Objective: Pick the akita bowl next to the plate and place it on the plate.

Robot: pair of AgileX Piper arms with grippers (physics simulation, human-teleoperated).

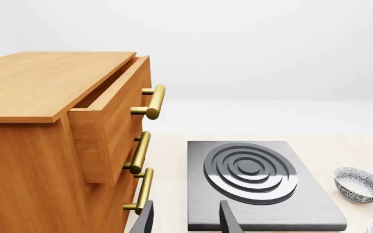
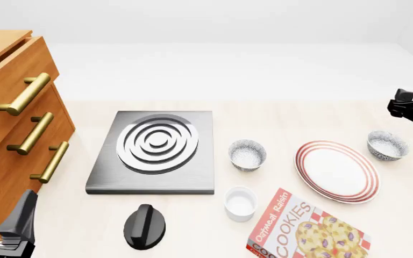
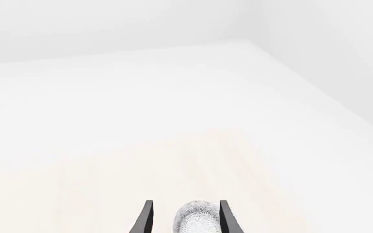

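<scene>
Jaws of both grippers are seen parted, with nothing held between them. In the right wrist view, the right gripper (image 3: 183,218) shows two dark fingers at the lower edge of the frame, and a speckled bowl (image 3: 196,217) is seen in the gap between them, farther off on the pale surface (image 3: 141,165); contact cannot be confirmed. In the left wrist view, the left gripper (image 1: 185,218) is shown at the lower centre of the frame, its fingers apart, directed toward the stove (image 1: 264,194) and the cabinet (image 1: 44,145).

In the front view, the right arm is seen at the right edge of the frame, above the bowl (image 2: 387,145), which is located at the right of the frame, just beside the upper right rim of the plate (image 2: 337,171). The bowl stands upright on the surface and is not on the plate. A second speckled bowl (image 2: 247,155) is placed between the stove (image 2: 154,152) and the plate, well apart from the first. A white cup (image 2: 240,203) is found below it, with a cookie box (image 2: 303,231) at the lower right and a black knob (image 2: 144,226) at the lower centre. The cabinet (image 2: 13,123), with brass handles and its top drawer partly open, occupies the left of the frame.
</scene>
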